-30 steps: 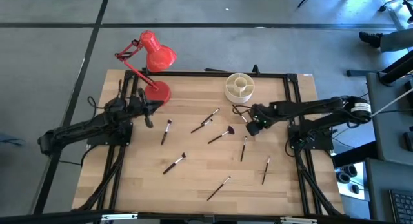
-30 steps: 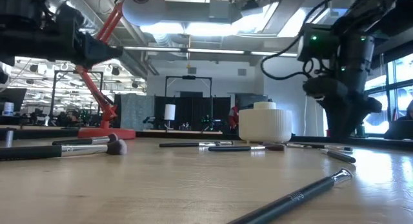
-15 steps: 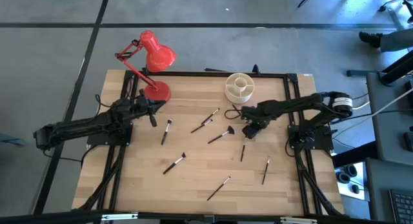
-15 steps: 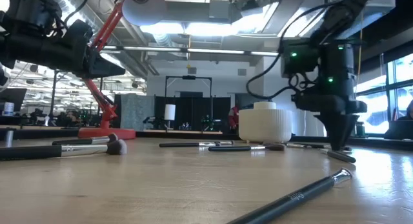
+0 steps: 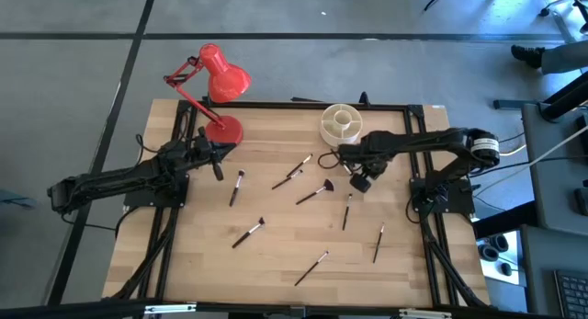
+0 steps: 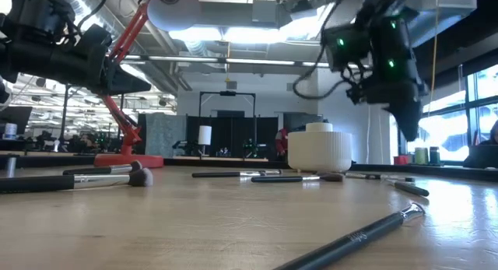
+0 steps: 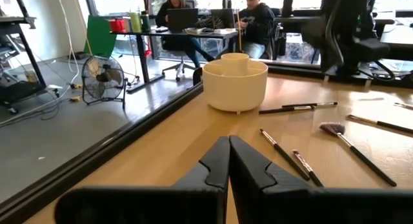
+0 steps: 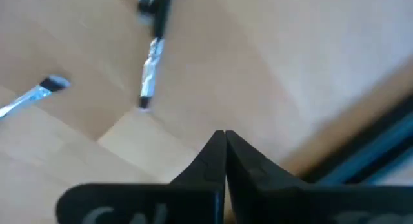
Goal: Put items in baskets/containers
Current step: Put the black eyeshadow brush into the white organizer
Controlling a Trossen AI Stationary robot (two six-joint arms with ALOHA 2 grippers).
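Several slim makeup brushes lie flat on the wooden table (image 5: 276,255), among them one (image 5: 314,192) at mid-table and one (image 5: 346,211) just on the near side of my right gripper (image 5: 360,183). The cream cup organiser (image 5: 341,123) stands at the table's far edge. My right gripper (image 8: 224,146) is shut with nothing between its fingers and hangs above the table, pointing down (image 6: 410,134). My left gripper (image 7: 228,153) is shut, touches nothing and hovers by the lamp's base (image 5: 217,168).
A red desk lamp (image 5: 220,80) stands at the far left, its round base (image 5: 224,131) on the table. Black frame rails (image 5: 418,172) run along the table's sides. People sit at desks beyond the table (image 7: 248,17). A long dark brush (image 6: 354,237) lies near the low camera.
My right gripper has gone down to the table near the brushes, shut its fingers there and risen again with nothing showing in them. The brushes lie where they were.
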